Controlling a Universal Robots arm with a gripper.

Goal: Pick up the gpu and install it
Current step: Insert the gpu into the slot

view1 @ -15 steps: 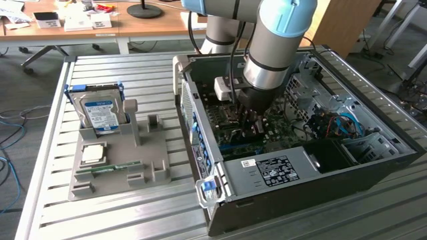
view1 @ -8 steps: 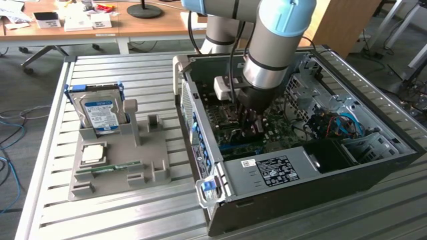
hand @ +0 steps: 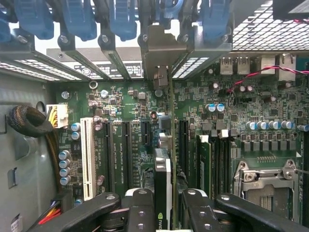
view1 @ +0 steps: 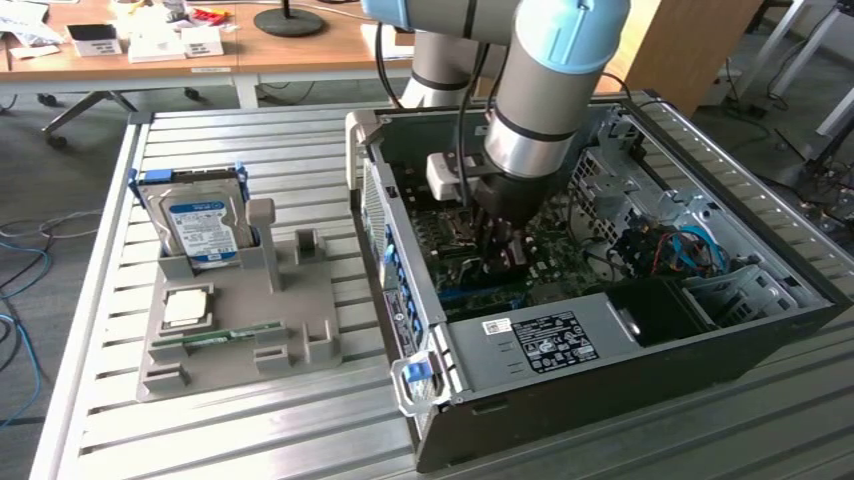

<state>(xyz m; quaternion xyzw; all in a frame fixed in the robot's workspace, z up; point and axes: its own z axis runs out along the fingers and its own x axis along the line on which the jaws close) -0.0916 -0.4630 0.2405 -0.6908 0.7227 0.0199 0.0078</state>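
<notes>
You are working inside the open computer case (view1: 641,300), and its walls are hemming the gripper (hand: 166,212) in on every side. The gpu (hand: 163,174) is standing edge-on between the fingers (hand: 140,208), over the motherboard (hand: 130,135). Upright slot connectors are flanking it closely, and memory sticks (hand: 217,159) are crowding one flank. A cable bundle (hand: 29,121) is bulging from the case wall. Outside, the holder (view1: 227,330) and hard drive (view1: 200,220) are sitting well apart.

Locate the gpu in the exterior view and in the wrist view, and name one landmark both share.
Exterior view: the gpu stands on edge inside the open computer case, held under the pincer.
Wrist view: the gpu is seen edge-on between the pincer's fingers, above the slots.
Shared landmark: the green motherboard.
</notes>
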